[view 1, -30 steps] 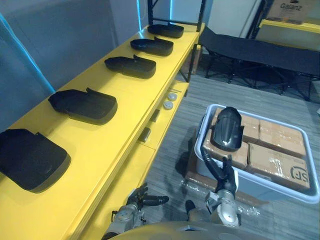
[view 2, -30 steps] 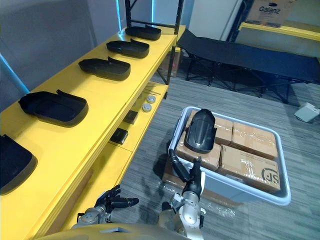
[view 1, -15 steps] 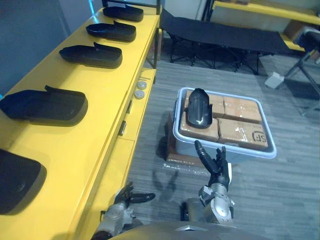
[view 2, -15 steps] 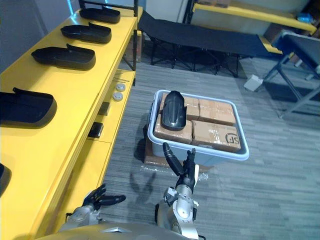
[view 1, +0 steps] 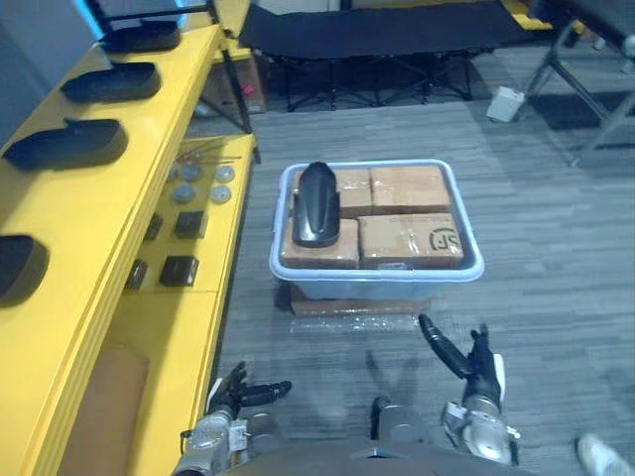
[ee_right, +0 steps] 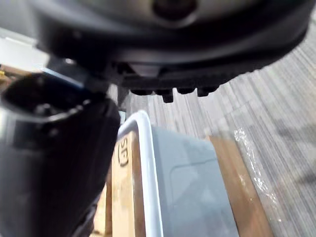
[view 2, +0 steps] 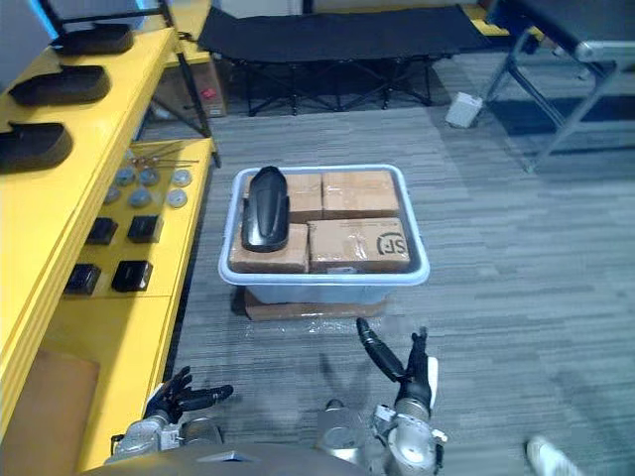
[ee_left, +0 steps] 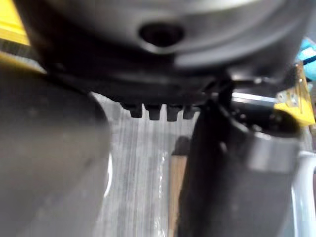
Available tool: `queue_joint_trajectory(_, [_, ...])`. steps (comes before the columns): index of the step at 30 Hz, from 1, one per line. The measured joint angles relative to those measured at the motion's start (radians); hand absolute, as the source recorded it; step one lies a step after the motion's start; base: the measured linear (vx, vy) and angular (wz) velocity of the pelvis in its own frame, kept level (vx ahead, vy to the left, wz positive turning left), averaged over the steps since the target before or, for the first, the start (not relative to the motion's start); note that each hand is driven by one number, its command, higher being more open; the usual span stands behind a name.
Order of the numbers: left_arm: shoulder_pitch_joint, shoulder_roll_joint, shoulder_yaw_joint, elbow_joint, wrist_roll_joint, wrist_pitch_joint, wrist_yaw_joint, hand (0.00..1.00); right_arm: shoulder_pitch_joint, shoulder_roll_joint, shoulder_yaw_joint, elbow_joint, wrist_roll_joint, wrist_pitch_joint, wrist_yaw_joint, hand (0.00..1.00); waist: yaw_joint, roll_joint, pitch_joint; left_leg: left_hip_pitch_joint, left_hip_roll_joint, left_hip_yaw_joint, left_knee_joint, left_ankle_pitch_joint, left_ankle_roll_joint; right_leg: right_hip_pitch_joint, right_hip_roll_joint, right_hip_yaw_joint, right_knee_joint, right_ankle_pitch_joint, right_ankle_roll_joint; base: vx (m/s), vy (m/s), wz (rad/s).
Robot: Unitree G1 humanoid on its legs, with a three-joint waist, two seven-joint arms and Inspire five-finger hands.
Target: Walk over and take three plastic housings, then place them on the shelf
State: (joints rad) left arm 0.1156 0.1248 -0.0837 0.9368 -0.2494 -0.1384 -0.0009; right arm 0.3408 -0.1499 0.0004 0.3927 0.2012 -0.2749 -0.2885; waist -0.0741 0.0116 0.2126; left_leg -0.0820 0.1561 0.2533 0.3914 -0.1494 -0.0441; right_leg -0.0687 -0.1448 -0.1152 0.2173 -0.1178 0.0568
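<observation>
One black plastic housing [view 1: 317, 202] lies on the brown cartons [view 1: 410, 238] inside a pale blue bin [view 1: 376, 278] on the grey floor straight ahead. More black housings [view 1: 67, 143] rest in a row on the yellow shelf [view 1: 60, 213] along the left. My left hand [view 1: 241, 395] hangs low beside the shelf, its fingers loosely spread and holding nothing. My right hand [view 1: 466, 360] is low in front of the bin with straight fingers, also holding nothing. In the right wrist view the bin's rim [ee_right: 148, 163] lies just past the hand.
The lower yellow ledge [view 1: 189, 238] carries small black blocks [view 1: 179, 270] and round metal discs [view 1: 193, 178]. A black folding cot [view 1: 387, 25] stands behind the bin. A flat cardboard piece [view 1: 357, 303] lies under the bin. A shoe [view 1: 598, 457] shows at the lower right.
The camera has swung right, so the shelf slid to the left edge and the bin now sits centred. Both hands stay low, with nothing in them.
</observation>
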Motion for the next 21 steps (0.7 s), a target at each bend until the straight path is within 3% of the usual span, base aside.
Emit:
queue_joint_trajectory(1, [0.01,-0.009,-0.001,-0.023,-0.017,0.002,-0.018,1.0,0.001,-0.008,-0.008,0.0,0.0,0.0,0.009,1.0,-0.009,0.016,0.0,0.005,-0.034,0.024,-0.055,0.001,0.005,0.005,0.017,-0.009,-0.009,0.0,0.001,0.05,0.01,0.0])
queue_joint_trajectory(2, [0.01,-0.013,-0.001,-0.031,-0.015,0.005,-0.025,1.0,0.002,-0.008,-0.013,0.0,0.0,0.0,0.01,1.0,-0.014,0.019,0.0,0.016,-0.036,0.028,-0.082,-0.007,0.003,0.009,0.02,-0.021,-0.012,0.0,0.002,0.06,0.025,0.28])
queue_joint_trajectory(5, [0.009,-0.017,0.001,-0.083,-0.002,0.011,-0.048,1.0,-0.039,0.004,-0.008,-0.013,-0.02,-0.001,0.001,1.0,0.018,0.017,0.017,0.032,-0.064,0.002,-0.161,0.018,0.008,0.027,0.008,-0.053,-0.062,0.036,0.036,0.07,0.028,0.26])
queue_joint_trajectory(10, [0.015,-0.027,0.003,-0.083,0.077,0.009,-0.037,1.0,-0.184,0.007,0.038,-0.013,-0.037,0.008,-0.07,1.0,0.053,0.026,0.028,0.059,-0.097,-0.005,-0.207,0.03,0.018,0.071,-0.006,-0.069,-0.135,0.077,0.052,0.06,0.064,0.06])
queue_joint_trajectory(15, [0.0,0.001,0.005,-0.116,0.103,0.03,-0.015,1.0,-0.266,0.048,0.054,-0.011,-0.029,0.052,-0.112,1.0,0.074,-0.014,0.053,0.047,-0.099,-0.018,-0.182,-0.005,0.023,0.047,-0.007,-0.072,-0.072,0.075,0.047,0.0,0.019,-0.01])
queue_joint_trajectory(17, [0.001,0.0,0.016,-0.122,0.103,0.039,-0.01,1.0,-0.279,0.067,0.055,-0.01,-0.028,0.061,-0.133,1.0,0.073,-0.015,0.063,0.039,-0.084,-0.027,-0.147,-0.037,0.034,-0.022,-0.006,-0.073,0.072,0.075,0.046,-0.05,0.086,-0.1])
queue_joint_trajectory(19, [0.002,0.012,0.023,-0.14,0.127,0.048,-0.007,1.0,-0.264,0.091,0.056,-0.009,-0.028,0.095,-0.155,1.0,0.071,-0.039,0.077,0.066,-0.072,-0.029,-0.11,-0.052,0.043,-0.06,-0.023,-0.072,0.207,0.07,0.04,-0.02,0.07,0.01])
queue_joint_trajectory(20, [0.002,0.011,0.022,-0.144,0.141,0.053,-0.006,1.0,-0.257,0.093,0.056,-0.009,-0.028,0.098,-0.155,1.0,0.071,-0.04,0.076,0.069,-0.073,-0.03,-0.107,-0.057,0.048,-0.058,-0.026,-0.073,0.211,0.065,0.03,0.0,0.048,0.04])
queue_joint_trajectory(21, [0.002,0.011,0.024,-0.146,0.143,0.055,-0.002,1.0,-0.251,0.093,0.057,-0.009,-0.028,0.105,-0.151,1.0,0.075,-0.044,0.074,0.072,-0.073,-0.03,-0.102,-0.066,0.056,-0.05,-0.025,-0.07,0.167,0.035,-0.008,-0.02,0.055,0.02])
